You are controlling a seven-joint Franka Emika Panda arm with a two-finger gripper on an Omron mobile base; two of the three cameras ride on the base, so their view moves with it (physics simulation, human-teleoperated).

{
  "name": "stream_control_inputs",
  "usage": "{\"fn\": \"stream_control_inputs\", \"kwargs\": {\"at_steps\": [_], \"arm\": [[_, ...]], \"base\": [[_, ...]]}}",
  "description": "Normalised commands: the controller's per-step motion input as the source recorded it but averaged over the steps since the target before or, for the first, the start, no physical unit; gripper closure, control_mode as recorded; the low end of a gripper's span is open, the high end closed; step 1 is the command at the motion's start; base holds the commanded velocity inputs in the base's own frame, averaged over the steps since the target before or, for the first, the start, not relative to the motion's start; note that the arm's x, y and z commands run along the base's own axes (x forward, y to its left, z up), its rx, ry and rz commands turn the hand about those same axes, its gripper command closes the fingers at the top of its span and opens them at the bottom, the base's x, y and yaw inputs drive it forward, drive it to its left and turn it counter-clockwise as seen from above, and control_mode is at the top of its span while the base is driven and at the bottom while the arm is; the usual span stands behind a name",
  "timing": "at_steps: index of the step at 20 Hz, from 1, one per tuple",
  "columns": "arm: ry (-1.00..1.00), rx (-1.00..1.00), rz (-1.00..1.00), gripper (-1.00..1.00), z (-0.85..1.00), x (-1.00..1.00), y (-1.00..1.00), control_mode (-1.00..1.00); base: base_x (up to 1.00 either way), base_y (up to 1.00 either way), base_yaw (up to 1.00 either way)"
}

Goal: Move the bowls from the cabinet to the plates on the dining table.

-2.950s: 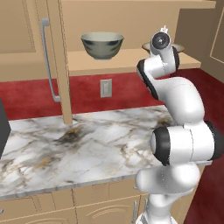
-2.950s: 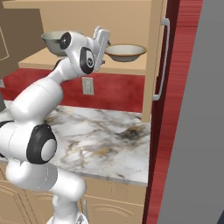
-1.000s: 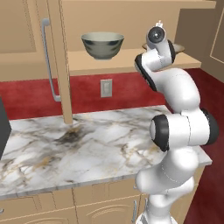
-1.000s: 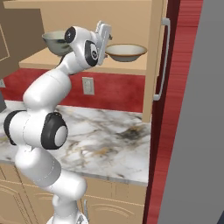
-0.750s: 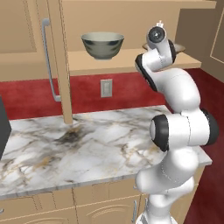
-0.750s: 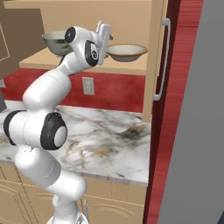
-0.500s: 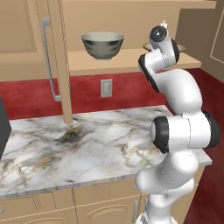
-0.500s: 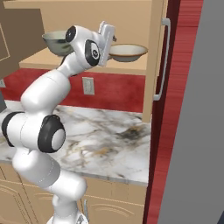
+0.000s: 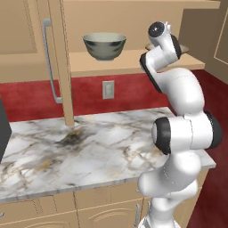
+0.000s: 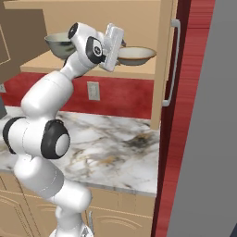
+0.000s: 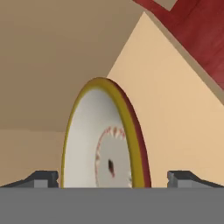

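Shallow tan bowl with speckled cream inside (image 11: 107, 144) sits on the open cabinet's plain tan shelf (image 10: 139, 69), directly ahead of the gripper (image 11: 113, 177); its rim runs edge-on between the wide, empty jaws. Compared with a second ago, the hand sits slightly closer to the bowl.
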Motion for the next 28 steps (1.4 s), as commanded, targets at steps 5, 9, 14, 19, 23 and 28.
{"fn": "stream_control_inputs", "kwargs": {"at_steps": [5,9,14,19,23,28], "arm": [[0.02,0.03,-0.04,-1.00,-0.62,0.29,0.00,-1.00],[-0.04,0.02,0.03,1.00,-0.62,0.12,0.00,-1.00],[-0.09,0.00,0.09,1.00,-0.62,0.00,0.00,-1.00],[-0.09,0.00,0.11,1.00,-0.62,0.00,0.00,-1.00],[-0.07,-0.01,0.09,1.00,-0.50,-0.19,0.07,-1.00],[-0.02,-0.02,0.02,1.00,-0.01,-0.35,0.22,-1.00]], "base": [[0.00,0.00,0.00],[0.00,0.00,0.00],[0.00,0.00,0.00],[0.00,0.00,0.00],[0.00,0.00,0.00],[0.00,0.00,0.00]]}}
